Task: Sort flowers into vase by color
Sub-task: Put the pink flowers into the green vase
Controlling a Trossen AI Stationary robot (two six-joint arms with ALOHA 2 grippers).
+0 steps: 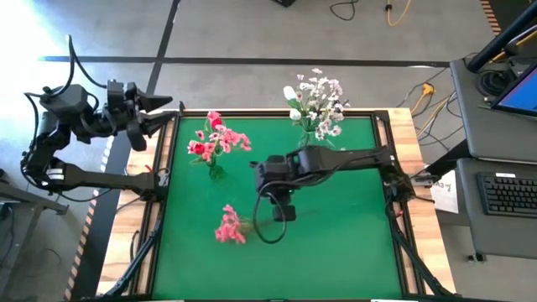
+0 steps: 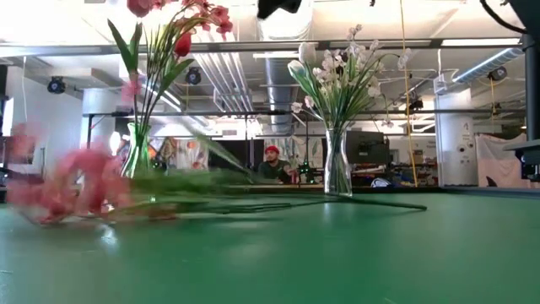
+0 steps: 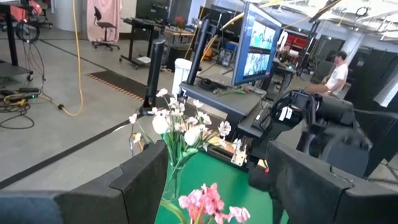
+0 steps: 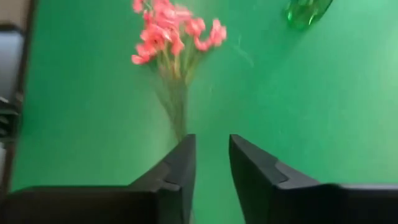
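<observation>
One pink-blossomed flower [image 1: 228, 225] lies flat on the green mat, with its stem pointing toward the table's right. My right gripper [image 1: 284, 211] hovers above the stem's free end. In its wrist view, the right gripper [image 4: 210, 146] is open by a narrow gap. The pink flower [image 4: 174, 31] lies ahead of the fingers, untouched. A green vase [image 1: 215, 168] holds pink and red flowers. A clear vase [image 1: 317, 105] holds white ones. My left gripper [image 1: 164, 113] waits open beyond the table's far left corner.
The green mat [image 1: 352, 243] is bare on its near and right parts. The right arm [image 1: 352, 158] stretches across the mat from the right edge. A black cable loop [image 1: 270, 228] hangs by the right gripper. Desks with monitors and a keyboard [image 1: 508, 193] stand to the right.
</observation>
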